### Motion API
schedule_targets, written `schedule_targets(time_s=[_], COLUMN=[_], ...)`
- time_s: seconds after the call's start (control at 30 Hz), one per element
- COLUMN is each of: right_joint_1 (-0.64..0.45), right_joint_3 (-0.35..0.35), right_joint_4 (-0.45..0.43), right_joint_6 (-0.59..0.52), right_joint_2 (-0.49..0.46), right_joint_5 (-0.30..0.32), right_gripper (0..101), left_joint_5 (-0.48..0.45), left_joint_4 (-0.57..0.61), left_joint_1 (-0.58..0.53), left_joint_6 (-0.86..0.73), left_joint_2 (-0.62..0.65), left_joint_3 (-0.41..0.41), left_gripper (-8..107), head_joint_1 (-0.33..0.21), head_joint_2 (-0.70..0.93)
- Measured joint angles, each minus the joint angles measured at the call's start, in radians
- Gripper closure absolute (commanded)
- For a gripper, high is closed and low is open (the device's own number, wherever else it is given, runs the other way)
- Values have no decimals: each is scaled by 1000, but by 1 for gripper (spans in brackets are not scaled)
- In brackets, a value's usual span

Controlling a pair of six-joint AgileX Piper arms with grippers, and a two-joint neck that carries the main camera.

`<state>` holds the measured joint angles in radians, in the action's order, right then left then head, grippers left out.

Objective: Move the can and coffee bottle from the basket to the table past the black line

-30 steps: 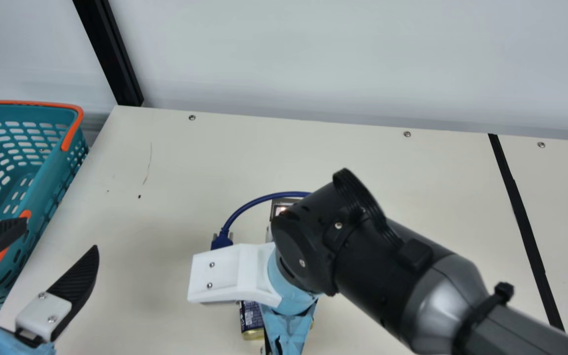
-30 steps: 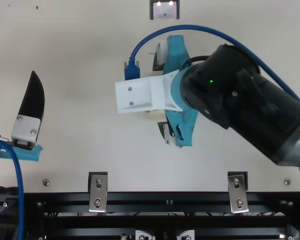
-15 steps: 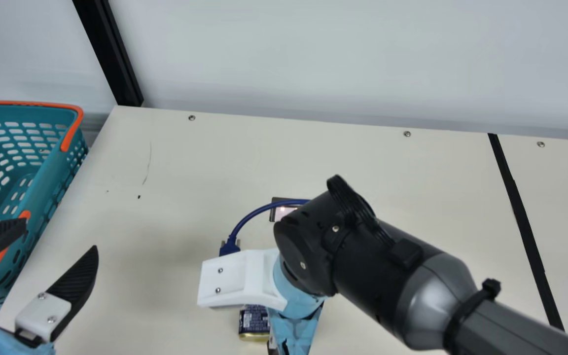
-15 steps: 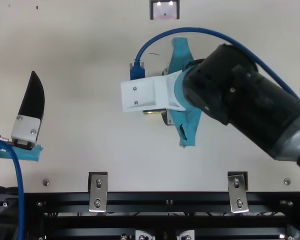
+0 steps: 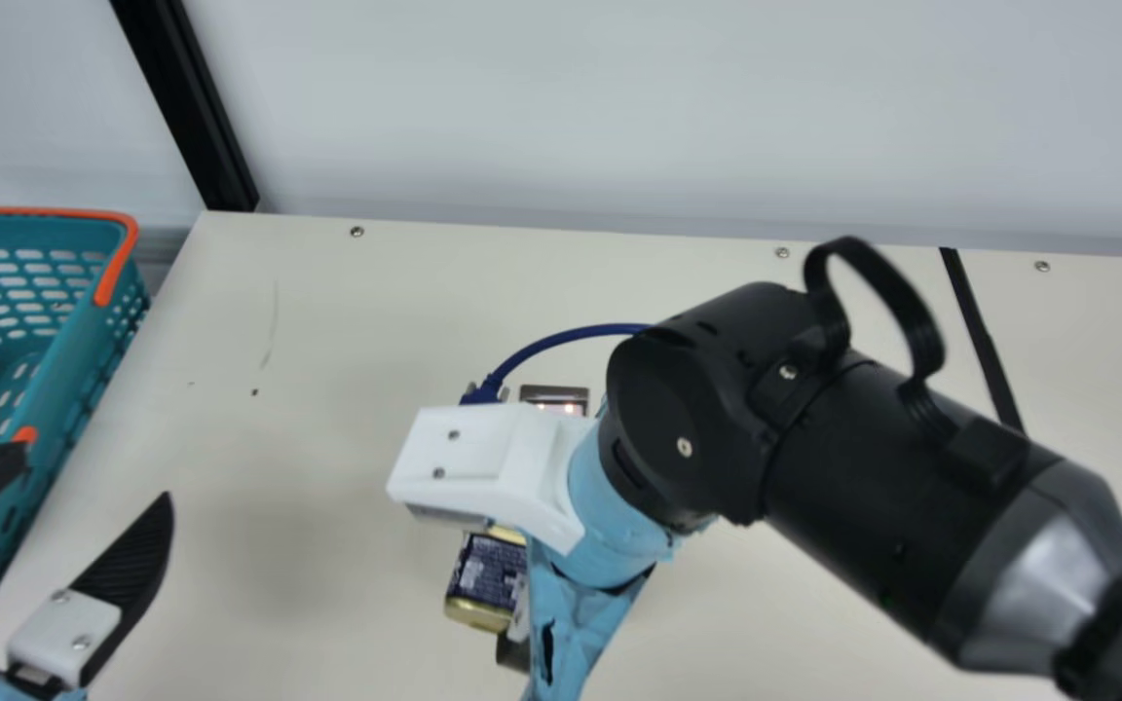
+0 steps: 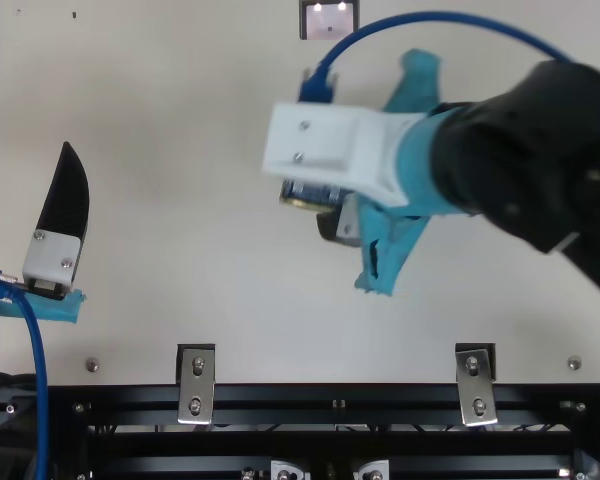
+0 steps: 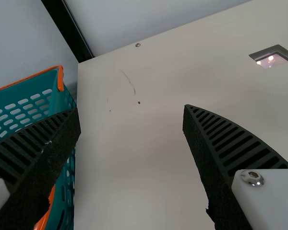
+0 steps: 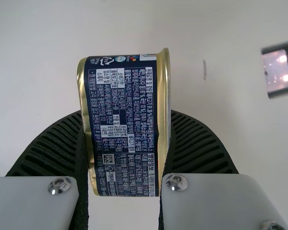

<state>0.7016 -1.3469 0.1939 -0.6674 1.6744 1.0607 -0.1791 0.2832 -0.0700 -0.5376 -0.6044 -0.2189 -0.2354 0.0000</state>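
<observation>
here, the right gripper point(image 6: 344, 222) pinches one can point(image 8: 122, 124); the left gripper point(image 5: 95, 475) spreads near one basket point(image 5: 66, 375).

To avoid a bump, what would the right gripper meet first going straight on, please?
Ahead of the right gripper, probably the table, perhaps touched first by the can in its jaws; depth is unclear.

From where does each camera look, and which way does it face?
Main view: on the neck, facing down across the table; the right arm and left gripper show.
Top view: fixed above, looking steeply down at the table; the right arm and a left finger show.
Left wrist view: on the left wrist, facing table and basket; its two fingers show, apart.
Right wrist view: on the right wrist, facing the can, table beyond; its two fingers grip it.
Main and top views share the can.
</observation>
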Motion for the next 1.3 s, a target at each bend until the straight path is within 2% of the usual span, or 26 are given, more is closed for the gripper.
schedule_targets(time_s=[0.27, 0.6, 0.77, 0.97, 1.13, 1.3], right_joint_1=[-118, -347, -493, -699, -893, -1116], right_joint_3=[91, 235, 296, 350, 361, 348], right_joint_4=[-49, -126, -144, -150, -130, -95], right_joint_6=[187, 349, 348, 293, 231, 140], right_joint_2=[-112, -281, -360, -431, -450, -431], right_joint_5=[-17, -16, -6, 3, 4, -8], right_gripper=[101, 101, 101, 101, 101, 101], left_joint_5=[0, 0, 0, 0, 0, 0], left_joint_4=[0, 0, 0, 0, 0, 0], left_joint_1=[0, 0, 0, 0, 0, 0], left_joint_6=[0, 0, 0, 0, 0, 0], left_joint_2=[0, 0, 0, 0, 0, 0], left_joint_3=[0, 0, 0, 0, 0, 0], left_gripper=[9, 9, 9, 9, 9, 9], head_joint_1=[41, 46, 46, 31, 15, 15], head_joint_2=[-174, -399, -502, -630, -696, -732])
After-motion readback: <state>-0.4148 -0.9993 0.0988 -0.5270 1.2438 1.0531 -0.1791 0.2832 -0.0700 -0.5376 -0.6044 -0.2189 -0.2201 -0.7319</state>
